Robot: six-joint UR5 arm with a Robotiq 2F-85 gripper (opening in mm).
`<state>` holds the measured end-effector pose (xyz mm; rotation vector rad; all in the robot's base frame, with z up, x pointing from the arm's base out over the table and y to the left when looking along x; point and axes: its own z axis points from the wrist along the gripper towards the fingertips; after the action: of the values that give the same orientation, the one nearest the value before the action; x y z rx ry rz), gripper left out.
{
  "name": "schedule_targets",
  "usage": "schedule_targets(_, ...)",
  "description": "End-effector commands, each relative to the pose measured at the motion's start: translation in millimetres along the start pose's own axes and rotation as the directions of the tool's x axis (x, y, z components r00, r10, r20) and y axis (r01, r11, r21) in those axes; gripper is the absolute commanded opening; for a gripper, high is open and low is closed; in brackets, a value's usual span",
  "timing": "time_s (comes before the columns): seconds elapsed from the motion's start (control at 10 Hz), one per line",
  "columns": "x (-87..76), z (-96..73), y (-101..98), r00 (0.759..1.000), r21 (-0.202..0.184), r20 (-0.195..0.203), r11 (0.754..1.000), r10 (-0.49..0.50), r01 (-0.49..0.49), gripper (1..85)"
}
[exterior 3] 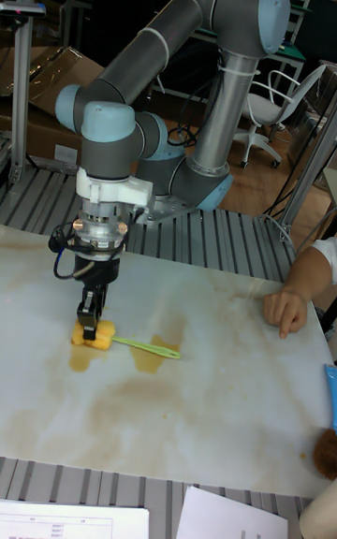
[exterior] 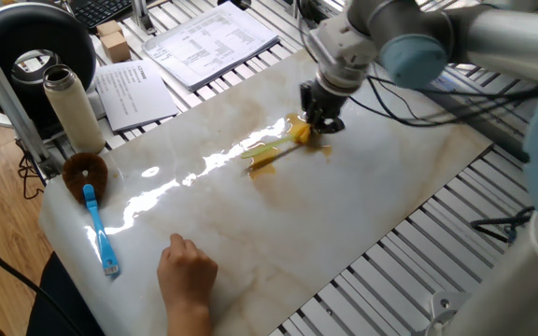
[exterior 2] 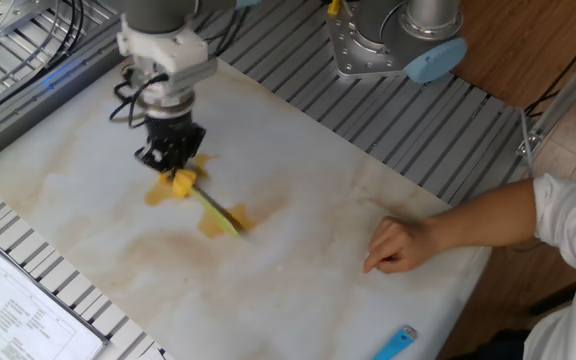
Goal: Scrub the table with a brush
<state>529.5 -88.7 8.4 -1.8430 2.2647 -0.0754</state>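
Observation:
The brush (exterior: 299,133) (exterior 2: 182,184) (exterior 3: 94,334) has a chunky yellow head pressed onto the white marble-look table (exterior: 344,233) (exterior 2: 298,150) (exterior 3: 215,408). Its thin yellow-green handle (exterior: 261,155) (exterior 2: 218,212) (exterior 3: 148,346) trails away over an orange-brown stain (exterior 2: 216,224) (exterior 3: 148,356). My gripper (exterior: 322,119) (exterior 2: 173,158) (exterior 3: 92,314) points straight down and is shut on the brush head. A second orange stain (exterior 2: 160,194) (exterior 3: 80,361) lies right beside the head.
A person's hand (exterior: 187,269) (exterior 2: 393,245) (exterior 3: 285,309) rests on the slab. A blue-handled brush with a round brown head (exterior: 90,191) lies at one end, next to a beige bottle (exterior: 71,107). Papers (exterior: 208,39) lie on the grey slatted frame (exterior 2: 418,150).

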Motion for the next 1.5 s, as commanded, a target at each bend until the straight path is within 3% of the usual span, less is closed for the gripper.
schedule_targets(0.0, 4.5, -17.8, 46.3, 0.979, -0.075, -0.015, 0.976, 0.204, -0.204, 1.3)
schedule_targets(0.1, -4.0, -21.7, 53.4, 0.965, -0.095, -0.011, 0.96, 0.262, -0.262, 1.3)
schedule_targets(0.2, -16.4, -19.4, 52.0, 0.956, -0.089, 0.002, 0.953, 0.292, -0.291, 1.3)
schedule_targets(0.4, -52.2, 4.0, 38.8, 0.953, -0.047, 0.013, 0.952, 0.303, -0.302, 1.3)
schedule_targets(0.6, -66.0, 8.3, 8.1, 0.985, -0.005, -0.021, 0.985, 0.171, -0.171, 1.3)
schedule_targets(0.7, -71.4, 5.3, -8.4, 0.997, -0.032, -0.016, 0.997, 0.073, -0.073, 1.3)
schedule_targets(0.9, -68.6, -14.4, -59.4, 0.994, -0.056, -0.073, 0.996, -0.079, 0.075, 1.3)
schedule_targets(1.0, -59.9, -23.0, -64.4, 0.995, -0.059, -0.083, 0.997, -0.049, 0.044, 1.3)
schedule_targets(1.1, -56.7, -25.7, -54.8, 0.996, -0.085, -0.079, 0.996, 0.033, -0.04, 1.3)
schedule_targets(1.3, -50.2, -25.8, -61.9, 0.99, -0.05, -0.106, 0.994, 0.095, -0.101, 1.3)
schedule_targets(1.4, -53.2, -25.3, -64.5, 0.99, -0.04, -0.094, 0.993, 0.109, -0.114, 1.3)
